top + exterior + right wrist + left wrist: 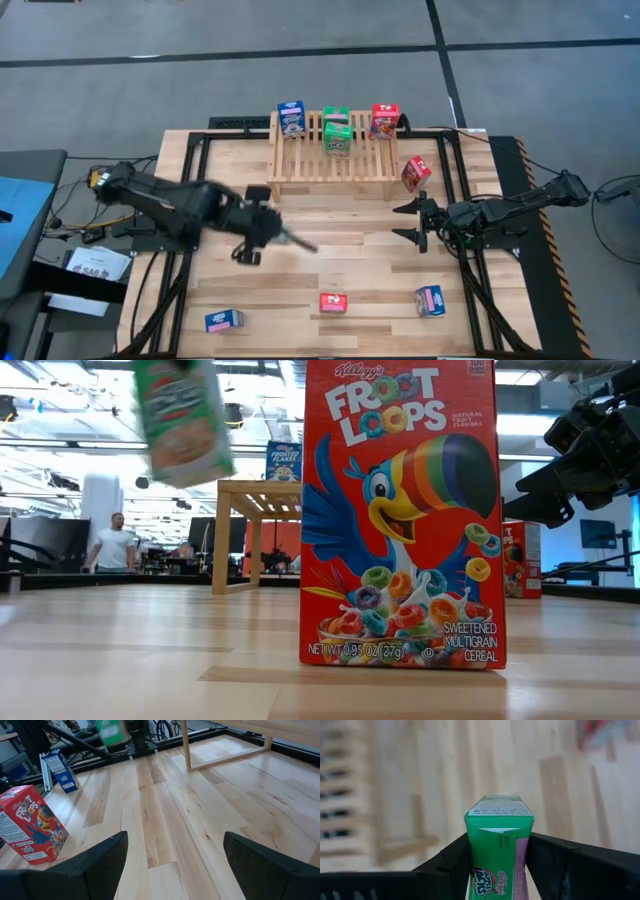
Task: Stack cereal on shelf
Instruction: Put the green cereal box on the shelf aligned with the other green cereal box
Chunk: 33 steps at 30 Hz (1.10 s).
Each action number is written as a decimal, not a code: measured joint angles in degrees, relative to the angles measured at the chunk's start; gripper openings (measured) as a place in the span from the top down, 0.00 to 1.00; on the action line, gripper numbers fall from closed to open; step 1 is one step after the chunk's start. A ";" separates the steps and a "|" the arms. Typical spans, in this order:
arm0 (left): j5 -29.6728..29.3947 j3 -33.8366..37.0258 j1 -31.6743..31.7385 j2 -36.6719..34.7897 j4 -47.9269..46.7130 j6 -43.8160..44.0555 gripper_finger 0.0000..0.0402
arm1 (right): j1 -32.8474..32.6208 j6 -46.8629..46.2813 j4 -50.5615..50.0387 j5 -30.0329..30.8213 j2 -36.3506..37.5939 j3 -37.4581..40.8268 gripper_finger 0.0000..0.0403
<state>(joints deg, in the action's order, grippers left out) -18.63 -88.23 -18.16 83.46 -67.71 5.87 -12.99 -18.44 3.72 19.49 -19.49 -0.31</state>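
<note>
The low light-wood slatted shelf (333, 150) carries a blue box, two green boxes stacked together and a red box, so the next box likely goes on top of one of these. Just in front of the shelf, toward its left end, the left gripper (262, 236) is clenched on a small green cardboard cereal box (497, 845), held off the table. To the shelf's right front, the right gripper (412, 222) waits with jaws spread, empty.

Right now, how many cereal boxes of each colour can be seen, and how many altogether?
Blue boxes: 3
Green boxes: 3, counting the held green box in the left gripper
Red boxes: 3
Total: 9
</note>
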 joint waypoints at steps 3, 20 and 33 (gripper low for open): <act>-0.26 -3.27 4.99 -0.02 0.94 -5.79 0.62 | 0.00 -0.02 -0.01 0.02 0.00 -0.01 0.12; 2.40 -6.74 22.94 1.95 20.48 -28.97 0.62 | 0.00 -0.15 0.00 0.01 0.00 0.00 0.12; 1.88 -25.42 26.06 16.09 11.41 -35.21 0.62 | 0.00 0.04 0.01 0.02 0.00 -0.01 0.12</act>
<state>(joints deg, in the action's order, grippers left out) -16.75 -113.65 7.89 99.55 -56.30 -29.33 -12.99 -18.39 3.73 19.51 -19.48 -0.32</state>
